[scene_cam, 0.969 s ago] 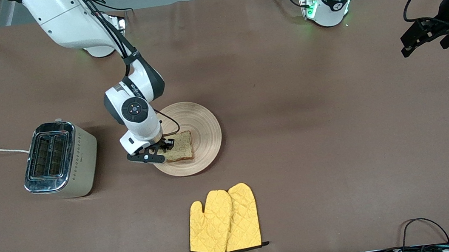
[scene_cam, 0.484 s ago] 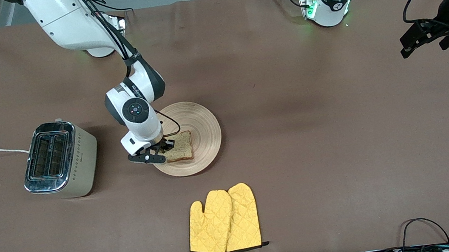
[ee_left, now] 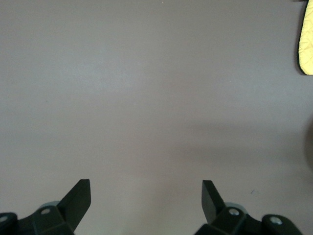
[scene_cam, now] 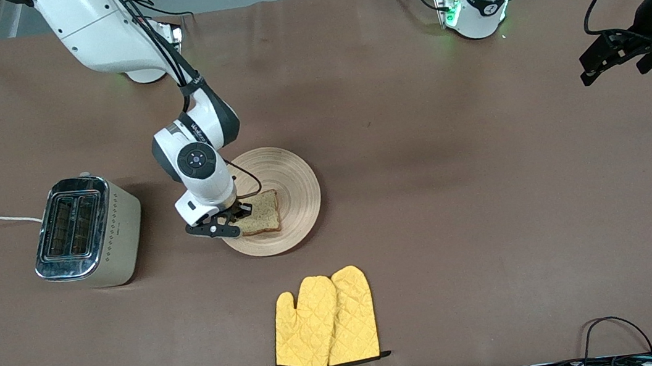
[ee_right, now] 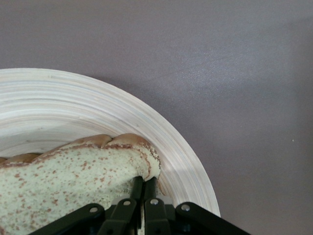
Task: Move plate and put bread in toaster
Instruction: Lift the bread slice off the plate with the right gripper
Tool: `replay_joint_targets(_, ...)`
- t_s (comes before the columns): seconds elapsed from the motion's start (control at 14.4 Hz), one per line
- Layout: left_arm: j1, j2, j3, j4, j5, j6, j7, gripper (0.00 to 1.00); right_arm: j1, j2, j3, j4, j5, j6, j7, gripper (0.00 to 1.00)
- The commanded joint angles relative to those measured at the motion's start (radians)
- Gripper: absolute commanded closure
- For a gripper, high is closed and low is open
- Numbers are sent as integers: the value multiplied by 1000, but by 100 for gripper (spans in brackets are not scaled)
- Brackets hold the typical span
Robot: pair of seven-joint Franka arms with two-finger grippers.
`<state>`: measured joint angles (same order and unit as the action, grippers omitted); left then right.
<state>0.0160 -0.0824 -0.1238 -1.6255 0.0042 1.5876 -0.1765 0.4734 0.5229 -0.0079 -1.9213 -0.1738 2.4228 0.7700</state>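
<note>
Front view: the right gripper (scene_cam: 235,218) pinches the brown speckled bread slice (scene_cam: 259,212) on the round grooved light-wood plate (scene_cam: 289,187), centre frame; the cream, chrome-topped toaster (scene_cam: 86,233) sits mid-left. Upper right, the left gripper (scene_cam: 602,59) waits. Left wrist view: its fingers (ee_left: 78,198) spread wide over bare table (ee_left: 146,98). Right wrist view: fingers (ee_right: 138,188) closed on the bread's (ee_right: 73,181) edge — plate rim (ee_right: 166,142) beneath.

The right pincer (scene_cam: 235,218) is clamped down low, while the left pincer (scene_cam: 597,59) waits aloft, spread wide.

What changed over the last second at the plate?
The right claw closed on the edge of the bread, which lies on the plate. The left claw drifted slightly, open over bare table. Toaster and yellow mitts stayed put.
</note>
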Motion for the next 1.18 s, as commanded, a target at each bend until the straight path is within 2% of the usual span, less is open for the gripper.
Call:
replay_joint_targets(0.0, -5, 7, -2, 9, 13, 8, 5, 0, -6, 9, 6, 1, -13, 7, -5, 100)
replay_joint_targets(0.14, -5, 6, -4, 9, 13, 8, 5, 0, -4, -15, 8, 7, -12, -37, -5, 100)
replay_joint_targets(0.28, -5, 4, -4, 9, 11, 8, 5, 0, 4, -46, 9, 66, -6, -135, -2, 100)
replay_joint_targets(0.55, -4, 4, -5, 9, 10, 6, 5, 0, 24, -119, 14, 232, 0, -448, 6, 100)
replay_joint_targets(0.83, -4, 3, -5, 9, 10, 6, 5, 0, 24, -219, 6, 306, -21, -691, -20, 100)
replay_joint_targets(1.11, -5, 6, -5, 9, 11, 6, 5, 0, 22, -259, 8, 308, -229, -856, -63, 100)
